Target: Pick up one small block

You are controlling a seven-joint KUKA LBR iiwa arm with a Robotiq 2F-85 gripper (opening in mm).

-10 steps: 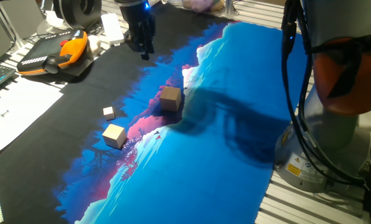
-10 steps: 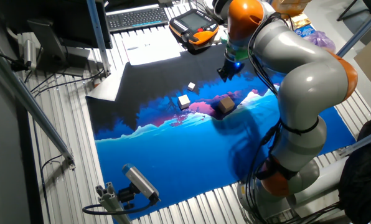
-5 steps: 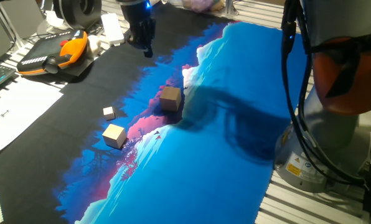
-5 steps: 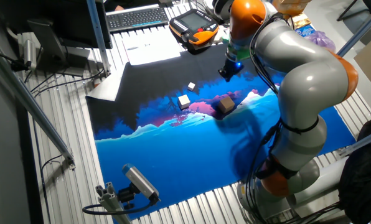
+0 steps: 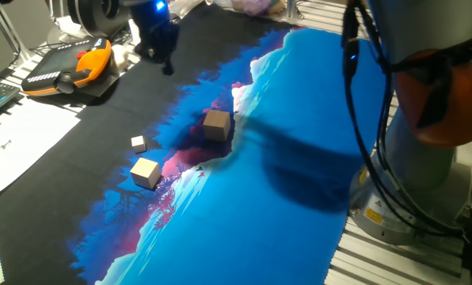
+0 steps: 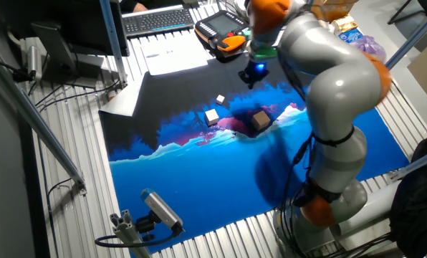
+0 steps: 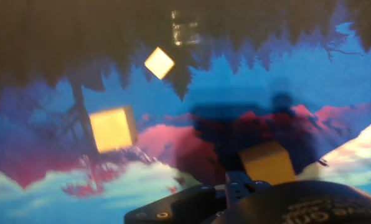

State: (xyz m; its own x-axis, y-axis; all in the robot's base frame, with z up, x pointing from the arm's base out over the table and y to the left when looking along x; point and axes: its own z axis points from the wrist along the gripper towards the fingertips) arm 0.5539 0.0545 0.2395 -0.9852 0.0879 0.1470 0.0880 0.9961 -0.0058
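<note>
Pincer (image 5: 166, 63) hangs above the black part of the mat (image 5: 260, 198) at the counter's far side, well apart from all blocks and holding nothing; fingers are fully shut. Small block (image 5: 145, 172) (image 6: 212, 115) (image 7: 112, 128) sits upright on the mat at the black/blue border, w/ the tiny whitish cube (image 5: 138, 143) (image 6: 220, 99) (image 7: 159, 63) near it. Browner cube (image 5: 216, 125) (image 6: 260, 120) (image 7: 267, 163) rests further along on the pink patch, apart from both.

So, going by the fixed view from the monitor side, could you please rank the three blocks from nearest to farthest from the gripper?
From the gripper:
1. Browner cube, just below it on the mat.
2. Tiny whitish cube, to the left; close to the first.
3. Small block, farther left and lower.
</note>
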